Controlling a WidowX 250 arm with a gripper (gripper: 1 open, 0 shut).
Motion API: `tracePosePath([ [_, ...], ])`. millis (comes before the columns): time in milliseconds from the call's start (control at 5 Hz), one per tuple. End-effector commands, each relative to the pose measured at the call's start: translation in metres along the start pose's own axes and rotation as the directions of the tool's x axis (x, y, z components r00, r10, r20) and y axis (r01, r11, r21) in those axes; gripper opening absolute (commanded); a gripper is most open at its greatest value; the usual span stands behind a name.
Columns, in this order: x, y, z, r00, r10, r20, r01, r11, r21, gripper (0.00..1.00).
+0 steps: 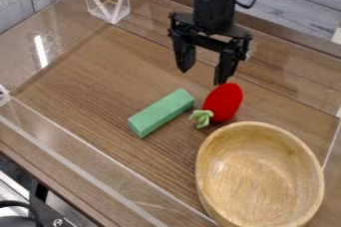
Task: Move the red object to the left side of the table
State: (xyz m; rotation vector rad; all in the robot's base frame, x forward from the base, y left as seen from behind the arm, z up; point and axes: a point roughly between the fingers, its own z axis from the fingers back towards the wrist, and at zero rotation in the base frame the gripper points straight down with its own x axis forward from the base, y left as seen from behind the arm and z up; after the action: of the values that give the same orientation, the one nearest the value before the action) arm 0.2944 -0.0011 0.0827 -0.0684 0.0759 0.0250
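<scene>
A: While the jaws hang spread wide and empty, pointing straight down, the gripper (204, 64) sits over the far-middle of the table (94, 77). Nothing between the fingers.

B: Red object?

A: Red object (221, 100) lies just below and slightly right of the jaws in the picture, on the table surface, matte body up, green leafy end toward the near side. Not touched; the jaws are still up in the air, though in the picture the right fingertip reaches the top of the fruit.

B: Neighbours?

A: Green block (162, 112) lies below-left of the jaws, long axis diagonal, its upper end close to the red object but apart from it. Wooden bowl (260, 173) sits further below and right of the jaws; its rim comes close to the leafy end, and I cannot tell whether they touch.

B: Edges?

A: Low clear acrylic walls (54, 32) border the table. Back wall lies above the jaws in the picture, left wall well off to their left, near wall well below them past the block. A small clear bracket (107, 7) stands at the far-left corner.

B: Open room?

A: Left of the jaws, bare wood grain runs to the left wall. Right of the jaws, a narrower strip of bare table. Below them, block, fruit and bowl sit close together.
</scene>
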Motion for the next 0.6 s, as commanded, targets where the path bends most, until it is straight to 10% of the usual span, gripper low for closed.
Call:
tracePosePath([
  [0,0.004,-0.009,0.003,0.999,-0.016,0.042,0.016,1.000,-0.015,1.00],
  [400,0.001,-0.029,-0.012,0.997,-0.059,0.055,0.060,0.998,-0.031,1.00],
])
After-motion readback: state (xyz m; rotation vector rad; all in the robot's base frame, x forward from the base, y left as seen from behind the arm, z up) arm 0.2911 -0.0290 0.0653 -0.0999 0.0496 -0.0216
